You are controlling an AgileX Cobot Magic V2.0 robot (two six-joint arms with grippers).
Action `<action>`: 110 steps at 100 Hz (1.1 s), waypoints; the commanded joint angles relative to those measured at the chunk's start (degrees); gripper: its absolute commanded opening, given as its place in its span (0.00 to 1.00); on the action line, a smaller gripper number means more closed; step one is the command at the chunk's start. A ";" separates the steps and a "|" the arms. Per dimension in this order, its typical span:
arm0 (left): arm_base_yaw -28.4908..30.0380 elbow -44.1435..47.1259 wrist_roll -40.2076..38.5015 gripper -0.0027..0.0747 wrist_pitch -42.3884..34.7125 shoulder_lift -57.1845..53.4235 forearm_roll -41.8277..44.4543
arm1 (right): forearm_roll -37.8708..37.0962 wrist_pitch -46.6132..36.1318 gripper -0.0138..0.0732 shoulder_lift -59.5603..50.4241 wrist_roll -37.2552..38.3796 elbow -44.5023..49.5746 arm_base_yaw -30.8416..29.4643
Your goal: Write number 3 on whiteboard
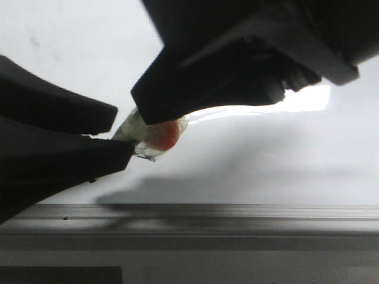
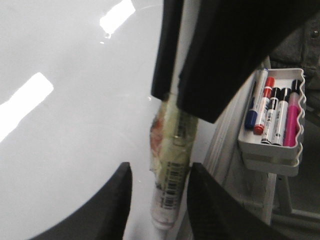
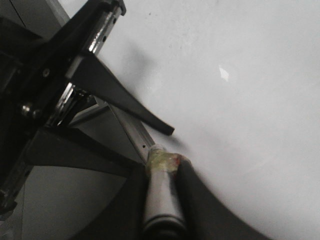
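The whiteboard (image 1: 266, 171) is glossy white with a grey edge rail (image 1: 207, 220). No number 3 shows on it in any view. My right gripper (image 3: 162, 170) is shut on a white marker (image 3: 161, 195) wrapped in yellowish tape with a red patch. It holds the marker low over the board near the rail. My left gripper (image 2: 161, 169) is open, its fingers either side of the marker's barcoded end (image 2: 170, 190) with a gap showing. In the front view the left gripper (image 1: 123, 133) comes from the left and the right gripper (image 1: 155, 113) from above, meeting at the marker (image 1: 157, 135).
A white tray (image 2: 272, 150) hangs beside the board's edge and holds several markers: blue, red, black and pink. Bright rectangular light reflections (image 2: 25, 100) lie on the board. The left gripper's finger (image 3: 150, 122) crosses over the rail in the right wrist view.
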 commanded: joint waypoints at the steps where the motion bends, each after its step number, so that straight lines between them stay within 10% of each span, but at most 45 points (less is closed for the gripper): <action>1: -0.09 -1.01 -0.85 0.48 -4.95 -2.97 -3.64 | -0.64 -2.27 0.08 -1.38 -0.63 -2.94 -0.54; 39: -0.09 -0.72 -0.62 0.48 10.33 -19.00 -10.49 | -0.90 13.33 0.08 -0.68 -0.63 -19.70 -5.98; 110: -0.09 -0.72 -0.62 0.48 10.99 -20.62 -11.44 | -3.60 21.35 0.08 8.08 -0.63 -30.64 -14.51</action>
